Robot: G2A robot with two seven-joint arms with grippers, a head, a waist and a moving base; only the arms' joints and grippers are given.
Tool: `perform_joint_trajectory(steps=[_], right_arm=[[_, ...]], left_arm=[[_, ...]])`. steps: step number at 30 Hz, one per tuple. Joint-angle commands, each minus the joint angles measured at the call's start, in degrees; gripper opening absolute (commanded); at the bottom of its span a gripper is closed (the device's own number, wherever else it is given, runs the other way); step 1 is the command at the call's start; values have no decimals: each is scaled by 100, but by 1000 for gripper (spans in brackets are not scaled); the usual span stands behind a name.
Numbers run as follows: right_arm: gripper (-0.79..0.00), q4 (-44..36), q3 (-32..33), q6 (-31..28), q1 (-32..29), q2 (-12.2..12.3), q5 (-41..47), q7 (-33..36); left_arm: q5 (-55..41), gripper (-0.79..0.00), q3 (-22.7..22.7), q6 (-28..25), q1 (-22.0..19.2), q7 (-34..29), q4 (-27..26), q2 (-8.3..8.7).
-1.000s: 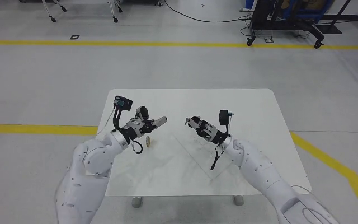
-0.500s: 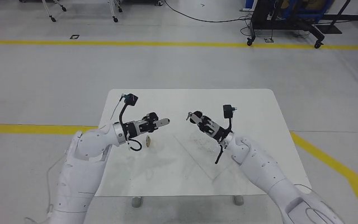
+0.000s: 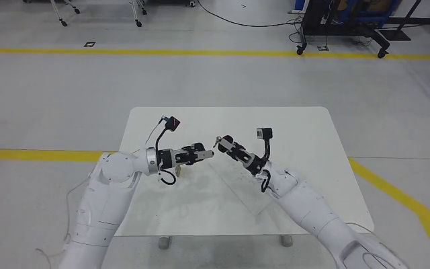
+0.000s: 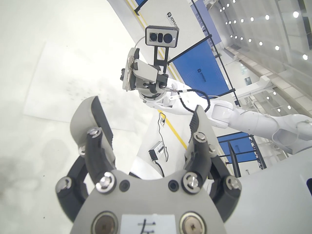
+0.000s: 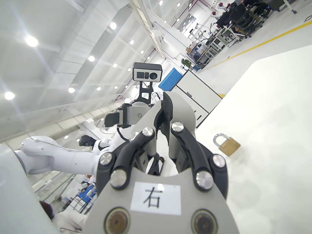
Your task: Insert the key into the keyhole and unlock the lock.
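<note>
Left wrist view, right claw [image 4: 129,68] pinching flat silvery key [image 4: 127,81], blocky brass padlock [image 5: 229,147] in right wrist view

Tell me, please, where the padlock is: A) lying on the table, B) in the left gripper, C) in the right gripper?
A: the padlock lies on the table, clear of the open left gripper and of the right gripper, which is shut on the key.

A white table [image 3: 302,134] stood on a pale grey floor [image 3: 201,81] crossed by yellow lines [image 3: 201,52]. A black cable [image 3: 235,23] trailed toward a black wheeled frame [image 3: 342,31] on the far side. Round ceiling lights [image 5: 31,41] shone overhead. Blue wall panels [image 4: 202,71], a white cabinet [image 5: 202,93] and office chairs [image 5: 243,15] lined the hall.
</note>
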Motion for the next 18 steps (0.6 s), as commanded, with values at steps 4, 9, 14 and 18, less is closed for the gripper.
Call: perform_joint_trajectory(steps=[4,9,14,18], right_arm=[[-785,86,58,73,51,-5,678,637],[-785,134,91,121,66,-24,989,1082],[-785,170,83,192,79,-64,1079,1367],[-785,198,68,244,91,-103,1104,1526]], left_arm=[[30,-456,54,20,-19,14,-3,30],[33,-468,90,93,-41,81,14,58],[-13,-489,136,143,-56,123,33,82],[38,-502,215,190,-95,117,62,99]])
